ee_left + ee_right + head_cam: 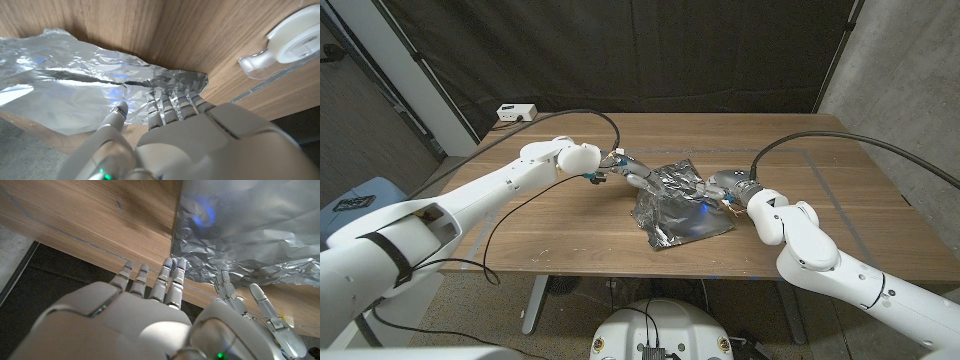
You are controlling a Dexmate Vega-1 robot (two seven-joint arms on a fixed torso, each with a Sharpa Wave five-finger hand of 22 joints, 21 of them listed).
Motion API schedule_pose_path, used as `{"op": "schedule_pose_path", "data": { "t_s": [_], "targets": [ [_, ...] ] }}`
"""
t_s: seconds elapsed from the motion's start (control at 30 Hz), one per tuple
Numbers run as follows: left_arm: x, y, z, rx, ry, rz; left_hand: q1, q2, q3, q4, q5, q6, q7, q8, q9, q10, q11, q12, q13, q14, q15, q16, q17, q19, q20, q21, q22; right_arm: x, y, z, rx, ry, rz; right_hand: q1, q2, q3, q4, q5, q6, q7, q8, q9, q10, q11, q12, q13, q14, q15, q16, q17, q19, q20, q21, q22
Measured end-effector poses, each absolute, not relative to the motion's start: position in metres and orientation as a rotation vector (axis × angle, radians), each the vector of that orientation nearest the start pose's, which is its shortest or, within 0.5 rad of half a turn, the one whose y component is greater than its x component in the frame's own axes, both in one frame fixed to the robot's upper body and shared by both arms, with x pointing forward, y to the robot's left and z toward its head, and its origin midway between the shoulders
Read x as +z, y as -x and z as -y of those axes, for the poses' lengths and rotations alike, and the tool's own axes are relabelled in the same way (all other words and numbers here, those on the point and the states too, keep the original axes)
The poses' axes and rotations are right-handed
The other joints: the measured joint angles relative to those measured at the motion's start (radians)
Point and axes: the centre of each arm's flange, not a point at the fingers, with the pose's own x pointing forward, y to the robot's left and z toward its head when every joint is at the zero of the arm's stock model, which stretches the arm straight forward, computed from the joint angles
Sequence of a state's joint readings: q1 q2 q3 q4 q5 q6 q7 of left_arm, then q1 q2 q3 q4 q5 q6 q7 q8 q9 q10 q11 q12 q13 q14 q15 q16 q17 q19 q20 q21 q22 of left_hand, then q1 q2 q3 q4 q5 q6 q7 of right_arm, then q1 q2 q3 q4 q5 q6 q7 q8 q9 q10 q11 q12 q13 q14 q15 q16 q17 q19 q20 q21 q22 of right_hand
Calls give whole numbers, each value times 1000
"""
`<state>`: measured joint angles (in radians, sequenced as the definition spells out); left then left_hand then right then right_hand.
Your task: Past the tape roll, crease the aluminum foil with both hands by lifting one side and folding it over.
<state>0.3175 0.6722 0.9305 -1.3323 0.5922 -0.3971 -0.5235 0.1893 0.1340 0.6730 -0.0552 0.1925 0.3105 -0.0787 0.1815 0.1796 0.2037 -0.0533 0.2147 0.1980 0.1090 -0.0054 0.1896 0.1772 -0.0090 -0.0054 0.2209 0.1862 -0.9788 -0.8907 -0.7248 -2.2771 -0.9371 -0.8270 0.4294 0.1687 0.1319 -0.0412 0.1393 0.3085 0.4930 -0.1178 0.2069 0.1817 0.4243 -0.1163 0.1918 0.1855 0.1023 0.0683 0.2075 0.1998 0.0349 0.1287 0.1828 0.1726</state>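
Both hands sit at the aluminum foil (pixel 680 205), which lies crumpled at the centre of the wooden table (pixel 570 230) in my head view. At its left edge my left hand (pixel 625 170) reaches in; the left wrist view shows its fingertips (pixel 170 97) pressed against the foil's puckered corner with the thumb just beside the sheet, though I cannot tell if it truly pinches. A tape roll (pixel 295 37) in its clear dispenser stands nearby. Right of centre, my right hand (pixel 725 188) meets the foil's right edge, fingers (pixel 172 272) straight and apart, tips touching the sheet's border
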Motion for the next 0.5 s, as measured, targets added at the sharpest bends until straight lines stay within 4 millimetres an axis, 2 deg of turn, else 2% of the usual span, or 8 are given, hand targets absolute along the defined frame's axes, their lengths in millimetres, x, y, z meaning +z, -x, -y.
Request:
{"op": "schedule_pose_path", "data": {
  "t_s": [0.5],
  "targets": [
    [13,-652,-143,-731,-1907,549,0,0,0,0,0,0,0,0,0,2,2,0,0,0,0,0,0,0,0,0,0,-57,-491,186,-49,1578,186,0,0,9,-8,0,0,0,0,0,0,0,0,0,0,0,0,0,0,0,0,0]
  ]
}}
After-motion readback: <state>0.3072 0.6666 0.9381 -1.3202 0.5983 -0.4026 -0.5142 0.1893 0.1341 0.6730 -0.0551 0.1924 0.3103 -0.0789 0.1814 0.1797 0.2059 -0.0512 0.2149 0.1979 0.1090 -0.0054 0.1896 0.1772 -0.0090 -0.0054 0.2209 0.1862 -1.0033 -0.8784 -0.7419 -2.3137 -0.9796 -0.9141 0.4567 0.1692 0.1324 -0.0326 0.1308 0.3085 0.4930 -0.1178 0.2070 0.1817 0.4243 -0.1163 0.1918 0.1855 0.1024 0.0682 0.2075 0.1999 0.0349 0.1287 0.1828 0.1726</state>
